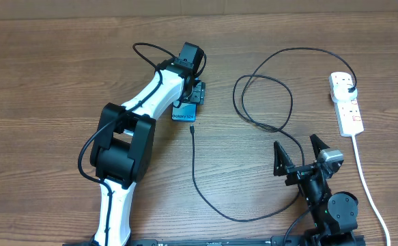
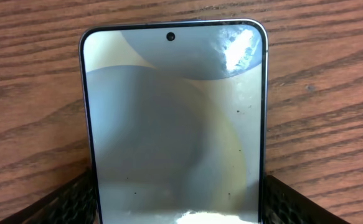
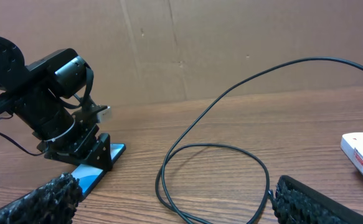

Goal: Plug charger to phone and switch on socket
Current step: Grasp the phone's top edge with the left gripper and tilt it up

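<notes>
The phone lies flat on the wooden table, left of centre, with the left gripper down over it. Its fingers sit against the two long edges and seem to pinch the phone, probably to steady it for plugging in. The charger has its connector tip just beside the phone's near end, not yet inserted. Its cable loops away to the black plug in the socket at far right. The right gripper waits near the cable, spread wide and empty. Up close the phone is slim and dark-framed, with a pale grey-and-cream screen, a punch-hole camera, corner glare and dust specks.
</notes>
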{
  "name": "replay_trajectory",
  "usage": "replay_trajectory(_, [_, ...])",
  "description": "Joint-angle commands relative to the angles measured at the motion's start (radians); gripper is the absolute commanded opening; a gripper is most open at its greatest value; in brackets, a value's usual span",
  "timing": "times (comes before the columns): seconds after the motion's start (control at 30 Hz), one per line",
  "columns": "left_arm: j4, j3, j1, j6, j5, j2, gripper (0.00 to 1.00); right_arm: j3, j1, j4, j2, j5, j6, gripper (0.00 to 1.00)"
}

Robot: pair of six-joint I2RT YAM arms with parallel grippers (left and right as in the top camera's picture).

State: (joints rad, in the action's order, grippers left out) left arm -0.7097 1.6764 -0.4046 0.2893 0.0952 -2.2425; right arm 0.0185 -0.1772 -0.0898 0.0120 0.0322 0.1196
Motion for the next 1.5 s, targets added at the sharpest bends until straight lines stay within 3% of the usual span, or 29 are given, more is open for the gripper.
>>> replay_trajectory(0.0, [-0.018,0.012,-0.005,0.007,0.019,-0.027,0.76,-0.011,0.003,0.006,-0.009,-0.013,0.004,1.0])
replay_trajectory(0.63, [-0.082,0.043,-0.003,0.015,0.02,-0.027,0.57,-0.011,0.003,0.007,-0.009,-0.013,0.004,1.0])
replay_trajectory(0.93, [-0.233,0.257,-0.001,0.019,0.02,-0.027,0.48,-0.011,0.003,0.006,-0.009,-0.013,0.004,1.0])
replay_trajectory(1.3, [-0.565,0.565,0.024,0.08,-0.062,-0.027,0.42,-0.011,0.003,0.006,-0.009,-0.013,0.004,1.0])
replay_trajectory(1.47, [-0.638,0.582,0.052,0.113,-0.231,-0.027,0.22,-0.011,0.003,0.006,-0.009,-0.013,0.004,1.0])
